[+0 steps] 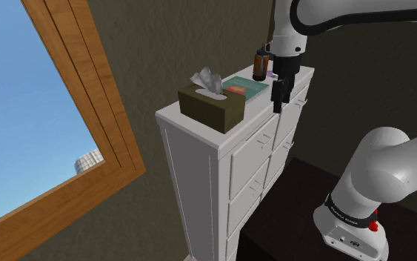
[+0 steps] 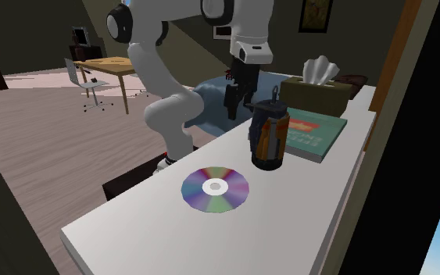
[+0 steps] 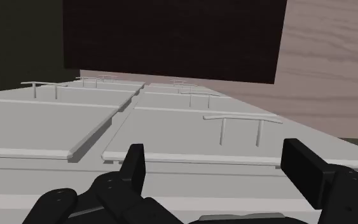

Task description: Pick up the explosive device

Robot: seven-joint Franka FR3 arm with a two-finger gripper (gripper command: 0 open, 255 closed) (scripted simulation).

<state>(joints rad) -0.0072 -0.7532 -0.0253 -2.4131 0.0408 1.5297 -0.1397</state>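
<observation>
**Gripper off dresser's front edge, device untouched**

Device (image 1: 261, 64) (image 2: 270, 137): dark canister with orange panels, upright on the white dresser (image 1: 198, 159) (image 2: 128, 228) top. In the second exterior view it stands just beside the teal book's (image 1: 245, 86) (image 2: 313, 133) corner, between the book and a CD (image 2: 216, 189) that lies flat on the top. A tissue box (image 1: 211, 108) (image 2: 320, 89) sits past the book's other end.

Gripper (image 1: 278, 108) (image 2: 230, 114) (image 3: 214, 153): points down, hanging out past the top's front edge, alongside the drawers. Near the device but apart from it, no contact.

Fingers: spread wide in the wrist view, nothing between them. Beyond them are the white drawer fronts (image 3: 75, 121) with thin bar handles (image 3: 241, 119).

Shoulder view's left: a wood-framed window (image 1: 88, 81) with blue sky.
</observation>
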